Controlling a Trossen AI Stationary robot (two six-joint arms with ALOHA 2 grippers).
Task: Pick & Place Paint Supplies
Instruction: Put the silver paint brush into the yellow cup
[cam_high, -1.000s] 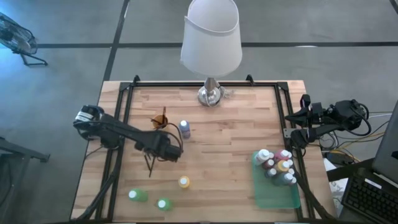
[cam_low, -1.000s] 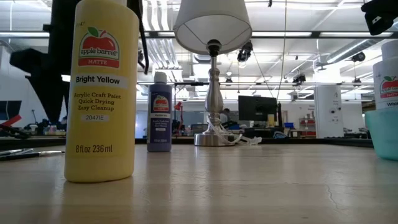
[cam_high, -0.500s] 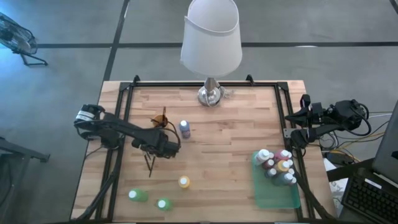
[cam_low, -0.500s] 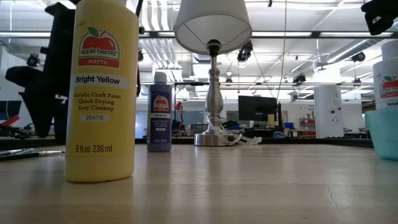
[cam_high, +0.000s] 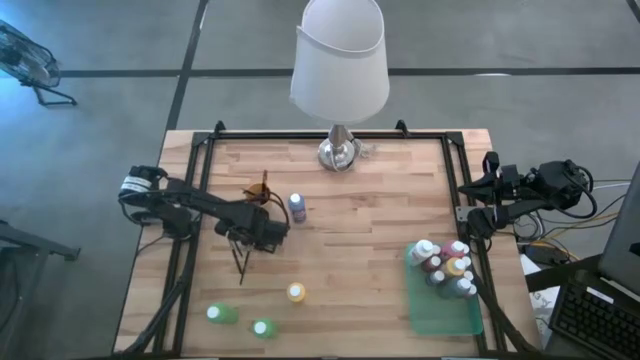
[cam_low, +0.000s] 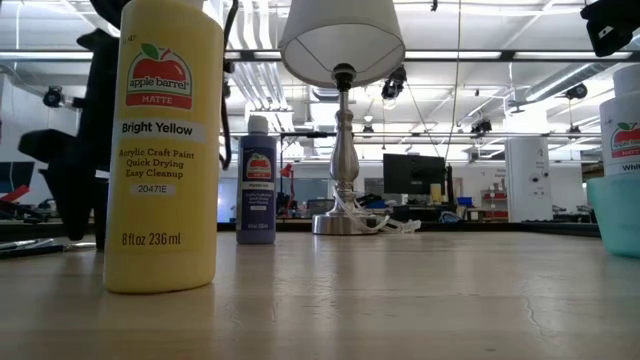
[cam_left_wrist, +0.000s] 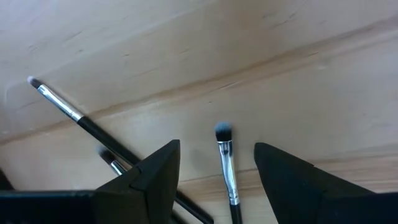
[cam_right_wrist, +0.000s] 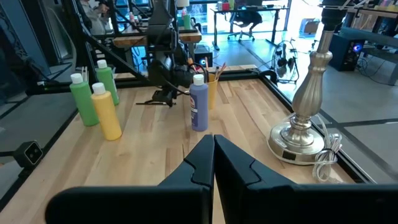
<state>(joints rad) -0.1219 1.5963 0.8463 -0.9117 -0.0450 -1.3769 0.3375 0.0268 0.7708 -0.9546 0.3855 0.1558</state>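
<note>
Three thin dark-handled paintbrushes (cam_high: 241, 264) lie flat on the wooden table, left of centre. My left gripper (cam_left_wrist: 216, 163) points down just above them, open. One brush (cam_left_wrist: 225, 163) with a dark tuft lies between its fingers, untouched. A longer brush (cam_left_wrist: 69, 111) lies slantwise beside it. Purple (cam_high: 297, 207), yellow (cam_high: 296, 293) and two green paint bottles (cam_high: 222, 315) stand upright on the table. My right gripper (cam_right_wrist: 213, 147) waits shut at the table's right edge.
A lamp (cam_high: 339, 150) with a white shade stands at the far middle. An orange cup (cam_high: 260, 192) holding brushes stands close behind my left gripper. The green tray (cam_high: 445, 318) at the near right holds several bottles. Bare wood lies in the middle.
My left gripper has come down toward the loose paintbrushes and shifted a little toward the table's far left, staying open. The brushes and bottles have not moved.
</note>
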